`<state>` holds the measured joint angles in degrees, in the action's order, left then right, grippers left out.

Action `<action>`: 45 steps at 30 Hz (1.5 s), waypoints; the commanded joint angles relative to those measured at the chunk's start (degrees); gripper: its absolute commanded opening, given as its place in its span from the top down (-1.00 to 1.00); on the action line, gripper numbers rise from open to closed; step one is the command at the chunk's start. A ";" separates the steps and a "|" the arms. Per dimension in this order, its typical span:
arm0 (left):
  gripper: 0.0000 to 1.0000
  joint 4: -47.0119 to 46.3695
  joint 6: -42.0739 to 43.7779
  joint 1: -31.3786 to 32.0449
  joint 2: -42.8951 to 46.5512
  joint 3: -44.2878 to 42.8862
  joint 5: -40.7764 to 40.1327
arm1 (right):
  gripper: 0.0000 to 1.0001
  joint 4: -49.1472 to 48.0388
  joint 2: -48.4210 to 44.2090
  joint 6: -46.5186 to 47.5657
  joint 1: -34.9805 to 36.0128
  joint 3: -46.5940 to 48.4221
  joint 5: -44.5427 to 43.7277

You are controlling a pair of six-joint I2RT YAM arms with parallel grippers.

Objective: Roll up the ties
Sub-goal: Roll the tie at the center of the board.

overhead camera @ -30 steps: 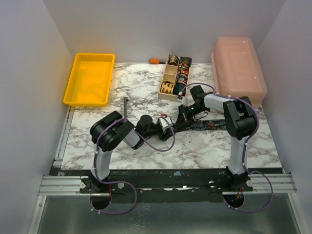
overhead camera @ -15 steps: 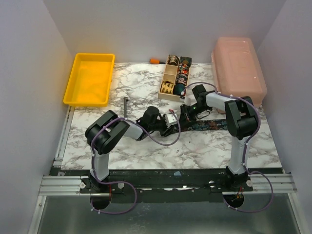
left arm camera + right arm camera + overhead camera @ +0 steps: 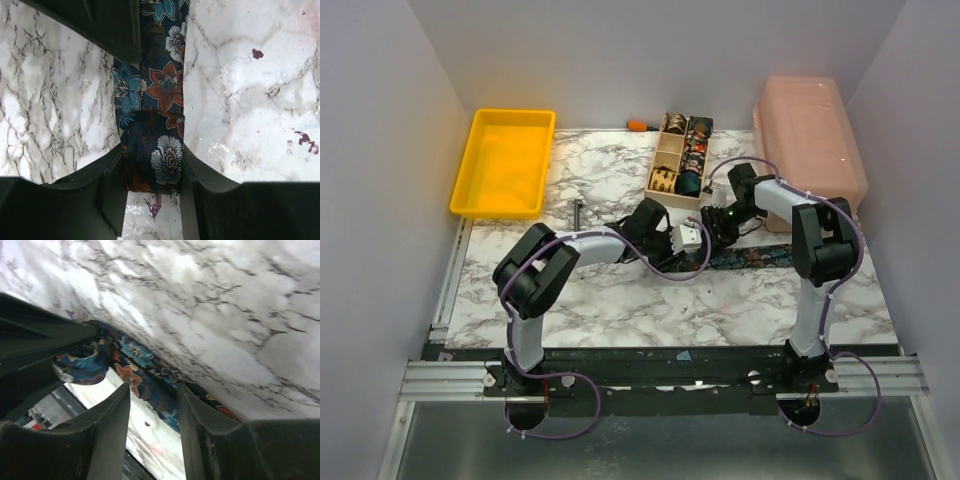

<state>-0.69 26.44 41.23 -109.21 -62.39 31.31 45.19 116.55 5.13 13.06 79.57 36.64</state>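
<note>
A dark necktie with a multicoloured floral print [image 3: 760, 257] lies as a strip on the marble table, right of centre. My left gripper [image 3: 706, 244] reaches across to its left end. In the left wrist view the gripper [image 3: 152, 167] has its jaws closed against both edges of the tie's folded end [image 3: 160, 95]. My right gripper [image 3: 719, 227] is just behind it. In the right wrist view the gripper [image 3: 154, 387] is open, and both fingertips are just above the tie [image 3: 150, 375], which runs slantwise between them.
A wooden box with compartments [image 3: 670, 152] holding several coiled ties stands behind the grippers. A pink lidded bin [image 3: 810, 140] is at the back right and a yellow tray [image 3: 505, 160] at the back left. A dark T-shaped tool [image 3: 578, 215] lies left of centre.
My left arm has stretched to the right, bringing its gripper along the tie. My right gripper has moved a little up and to the right. The visible strip of tie is about as long as before.
</note>
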 commanded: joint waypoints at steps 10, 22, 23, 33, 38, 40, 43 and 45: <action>1.00 19.46 4.15 -0.14 -4.54 -4.61 -1.72 | -0.06 -4.01 0.51 -8.69 3.01 -1.98 18.23; 1.00 18.46 2.96 -0.17 -5.51 -4.20 -1.20 | 0.64 -7.20 5.05 -8.49 4.61 -4.71 14.03; 1.00 18.07 3.07 -0.23 -5.42 -3.86 -0.88 | 0.84 -7.15 5.68 -8.44 4.53 -4.56 12.37; -0.52 -4.46 -5.03 -4.18 -1.39 4.68 10.07 | 0.99 -5.31 7.66 -5.97 3.49 -5.90 4.06; -0.58 -37.36 -11.58 -4.50 0.14 16.29 15.87 | 0.99 -3.29 10.01 -4.19 1.62 -5.30 0.48; -0.59 -44.42 -14.00 -4.41 -1.50 17.81 16.58 | 0.99 -2.44 10.64 -3.38 0.88 -4.75 -0.61; -0.59 -50.36 -16.78 -3.98 -4.04 18.27 16.17 | 0.99 -1.97 11.01 -2.92 0.83 -3.90 -2.42; -0.56 -53.48 -16.60 -3.53 -5.34 18.73 15.83 | 0.99 -1.78 11.54 -2.88 0.79 -3.15 -3.09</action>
<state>-39.07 14.20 36.80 -111.24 -44.91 44.45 45.47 123.68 -2.02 13.45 76.03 51.46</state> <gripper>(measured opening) 0.796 0.020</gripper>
